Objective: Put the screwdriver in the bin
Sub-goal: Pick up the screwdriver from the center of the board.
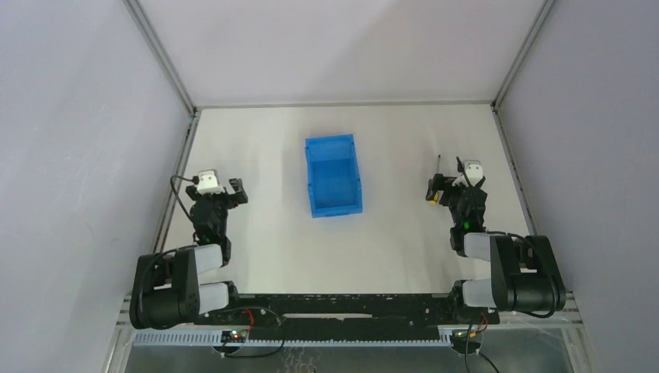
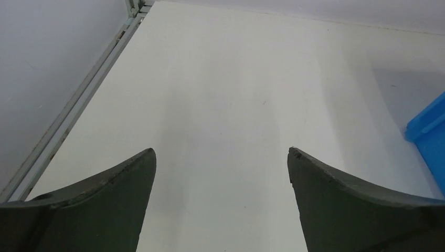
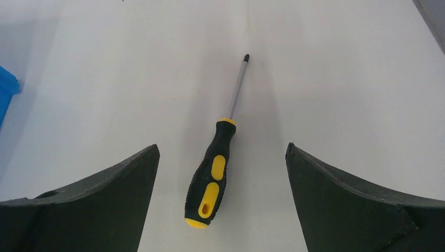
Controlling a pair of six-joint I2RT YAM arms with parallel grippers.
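Note:
The screwdriver (image 3: 214, 173), black and yellow handle with a thin metal shaft, lies flat on the white table, shaft pointing away. In the top view the screwdriver (image 1: 437, 177) sits at the right. My right gripper (image 3: 222, 152) is open above it, the handle lying between the two fingers, apart from both; in the top view the right gripper (image 1: 452, 185) hovers over the handle. The blue bin (image 1: 333, 186) stands at the table's middle, empty; its corner shows in the left wrist view (image 2: 427, 136) and the right wrist view (image 3: 5, 89). My left gripper (image 2: 221, 153) is open and empty, at the left (image 1: 224, 186).
Grey enclosure walls stand on both sides, with metal rails (image 1: 177, 194) along the table's left and right edges (image 1: 514, 171). White table surface (image 1: 388, 233) lies between the bin and the arms.

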